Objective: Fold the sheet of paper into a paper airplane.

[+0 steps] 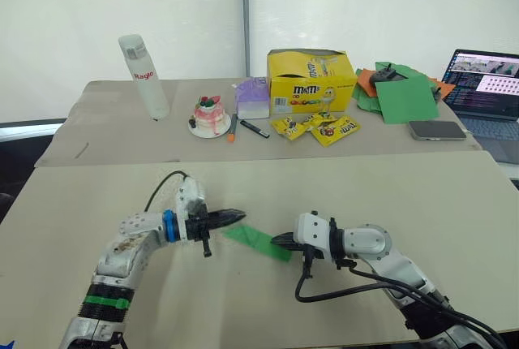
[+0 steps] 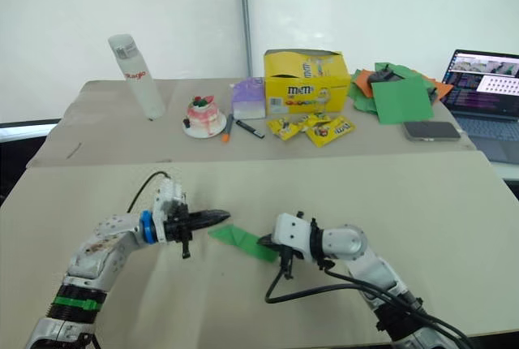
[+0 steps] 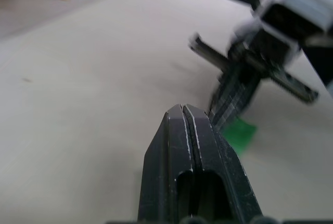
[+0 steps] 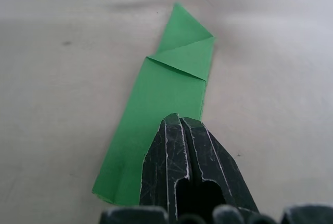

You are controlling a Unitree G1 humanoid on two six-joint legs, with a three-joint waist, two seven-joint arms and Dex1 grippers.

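The paper airplane (image 4: pixel 158 109) lies flat on the worktop (image 1: pixel 365 195) between the arms, a long creased strip with a pointed nose. Right tool (image 4: pixel 179 122) fingers together, pressing its tail end; left tool (image 1: pixel 235 217) fingers together beside the nose. Best to press firmly along the crease, keeping the edges aligned

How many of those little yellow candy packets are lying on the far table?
3, as far as I can tell: small yellow candy packets and, overlapping in front of the yellow cardboard candy box. More could be hidden underneath.
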